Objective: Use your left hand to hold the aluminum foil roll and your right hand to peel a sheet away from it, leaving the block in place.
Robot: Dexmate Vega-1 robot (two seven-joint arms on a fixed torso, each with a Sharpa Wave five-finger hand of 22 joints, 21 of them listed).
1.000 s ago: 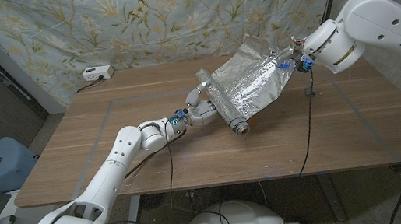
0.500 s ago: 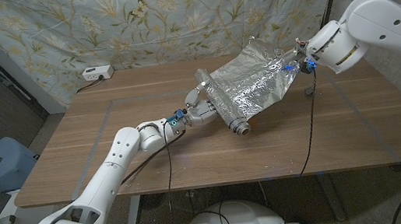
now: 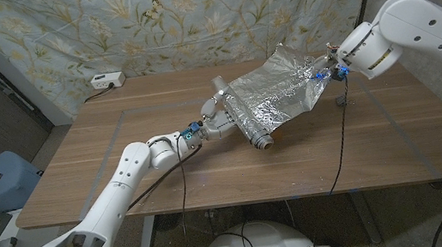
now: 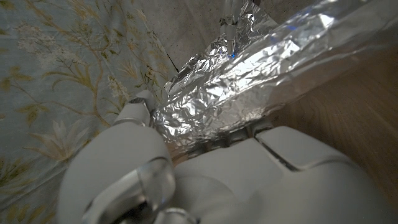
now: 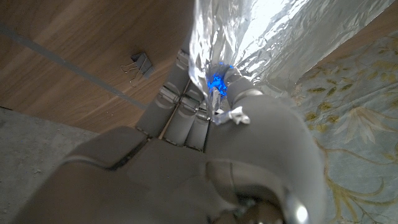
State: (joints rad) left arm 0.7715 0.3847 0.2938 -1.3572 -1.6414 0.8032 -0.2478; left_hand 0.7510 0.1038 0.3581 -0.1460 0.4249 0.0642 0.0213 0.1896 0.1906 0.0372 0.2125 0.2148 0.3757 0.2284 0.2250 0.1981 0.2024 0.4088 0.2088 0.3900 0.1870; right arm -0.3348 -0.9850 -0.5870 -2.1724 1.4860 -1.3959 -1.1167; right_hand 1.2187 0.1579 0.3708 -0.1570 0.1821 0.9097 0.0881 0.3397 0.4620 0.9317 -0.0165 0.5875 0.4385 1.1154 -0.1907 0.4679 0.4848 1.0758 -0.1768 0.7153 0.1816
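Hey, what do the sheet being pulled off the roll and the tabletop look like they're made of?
The sheet looks like thin aluminum foil: bright silver, mirror-shiny, and heavily crinkled, stretched between the left hand at the roll and the right hand. The table appears to be wood or wood-look laminate: matte brown with visible grain lines.

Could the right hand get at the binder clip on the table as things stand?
Probably not yet: the right hand is pinching the foil sheet's edge, lifted above the table. The binder clip lies on bare wood with nothing around it, so only that grip stands in the way.
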